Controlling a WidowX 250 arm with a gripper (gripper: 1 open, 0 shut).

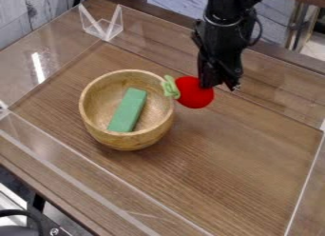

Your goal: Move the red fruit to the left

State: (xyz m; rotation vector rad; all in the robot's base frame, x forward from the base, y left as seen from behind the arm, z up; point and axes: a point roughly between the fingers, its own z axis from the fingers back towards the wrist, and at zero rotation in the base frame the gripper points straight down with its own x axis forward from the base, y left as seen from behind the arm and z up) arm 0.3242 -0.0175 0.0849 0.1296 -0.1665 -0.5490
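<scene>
Here, the red fruit (192, 93) hangs just off the bench (241, 154), pinched at its upper right side by the end effector (214, 82), whose fingers are closed tight on it. Its green leafy stem points left, reaching the right rim of the wooden bowl (97, 91). A flat green block (127, 109) lies inside the bowl.

No readable text, label or number shows anywhere.
</scene>
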